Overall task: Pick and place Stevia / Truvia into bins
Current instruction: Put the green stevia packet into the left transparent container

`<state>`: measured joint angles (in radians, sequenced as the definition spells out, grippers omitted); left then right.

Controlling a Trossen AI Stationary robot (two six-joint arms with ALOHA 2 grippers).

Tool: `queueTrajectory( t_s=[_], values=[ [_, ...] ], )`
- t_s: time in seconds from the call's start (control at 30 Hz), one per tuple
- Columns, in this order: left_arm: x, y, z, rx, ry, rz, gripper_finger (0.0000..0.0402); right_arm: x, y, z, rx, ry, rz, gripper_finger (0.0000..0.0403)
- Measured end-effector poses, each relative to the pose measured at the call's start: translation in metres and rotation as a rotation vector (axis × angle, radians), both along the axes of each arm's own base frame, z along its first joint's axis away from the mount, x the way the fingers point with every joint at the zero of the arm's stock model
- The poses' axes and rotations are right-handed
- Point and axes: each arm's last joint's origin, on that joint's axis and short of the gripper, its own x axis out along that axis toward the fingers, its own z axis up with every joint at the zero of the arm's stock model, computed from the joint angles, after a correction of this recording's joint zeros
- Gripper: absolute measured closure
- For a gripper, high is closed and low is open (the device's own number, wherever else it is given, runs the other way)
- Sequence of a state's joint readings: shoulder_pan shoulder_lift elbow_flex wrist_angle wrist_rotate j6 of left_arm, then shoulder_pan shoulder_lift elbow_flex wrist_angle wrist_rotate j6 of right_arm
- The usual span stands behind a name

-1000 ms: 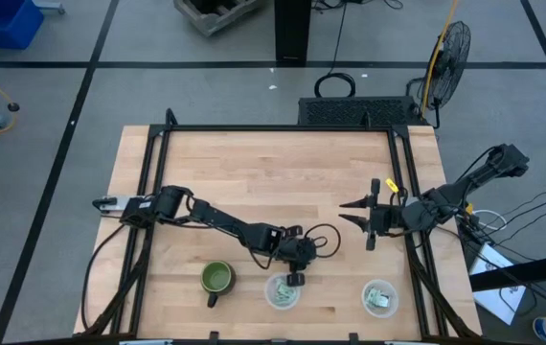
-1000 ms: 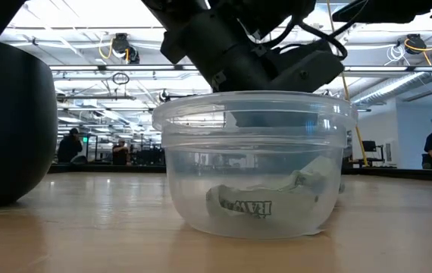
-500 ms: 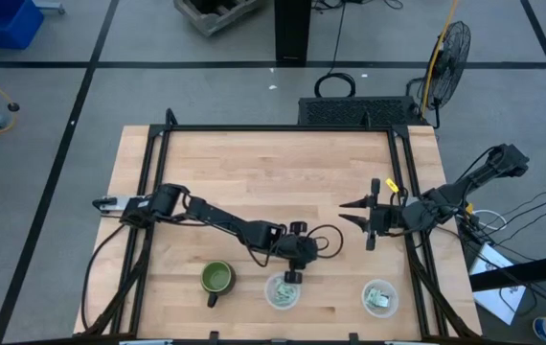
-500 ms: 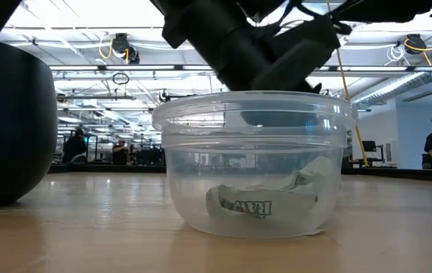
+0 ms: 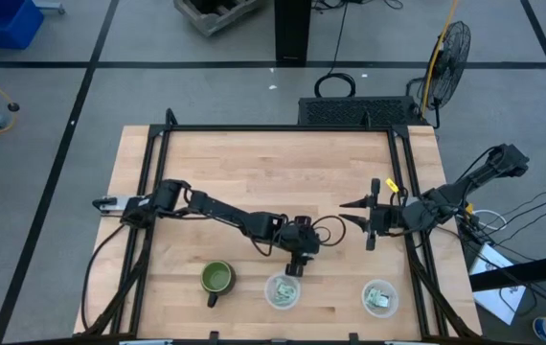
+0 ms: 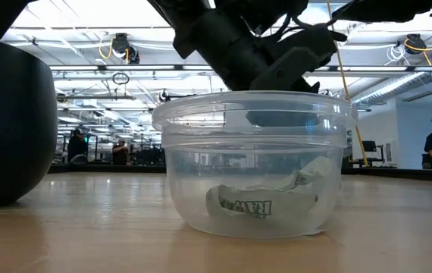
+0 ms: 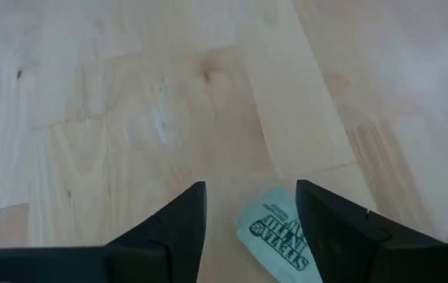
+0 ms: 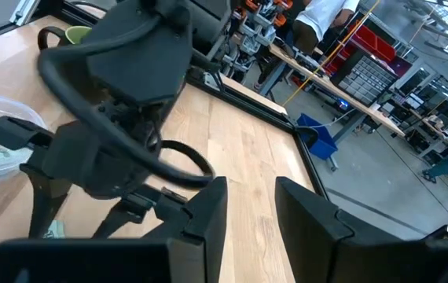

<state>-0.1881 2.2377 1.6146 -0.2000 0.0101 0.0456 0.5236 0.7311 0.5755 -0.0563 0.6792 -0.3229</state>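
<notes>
Fingers spread on both grippers | left gripper (image 5: 297, 264) above a Stevia packet (image 7: 277, 241) on the table (image 5: 254, 172), near a bin (image 5: 283, 291) | right gripper (image 5: 354, 212) waits

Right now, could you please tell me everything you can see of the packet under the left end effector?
The packet is small, flat and pale green-white with dark print, papery in look. It lies flat on the wooden table, at an angle, between the open fingers of the left end effector, which do not touch it. Its lower part is cut off.
</notes>
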Motion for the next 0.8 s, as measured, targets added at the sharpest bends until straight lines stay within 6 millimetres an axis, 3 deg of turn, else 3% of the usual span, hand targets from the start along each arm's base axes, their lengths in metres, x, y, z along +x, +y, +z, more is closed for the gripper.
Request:
queueTrajectory(
  t_s=[0.47, 0.8],
  values=[
    [0.003, 0.001, -0.024, 0.015, 0.038, -0.005, 0.0246, 0.0, 0.0, 0.0, 0.0, -0.001, 0.0, 0.0298],
    [0.003, 0.001, -0.023, 0.027, 0.035, -0.02, 0.0364, 0.0, 0.0, 0.0, 0.0, 0.0, 0.0, 0.0298]
  ],
)
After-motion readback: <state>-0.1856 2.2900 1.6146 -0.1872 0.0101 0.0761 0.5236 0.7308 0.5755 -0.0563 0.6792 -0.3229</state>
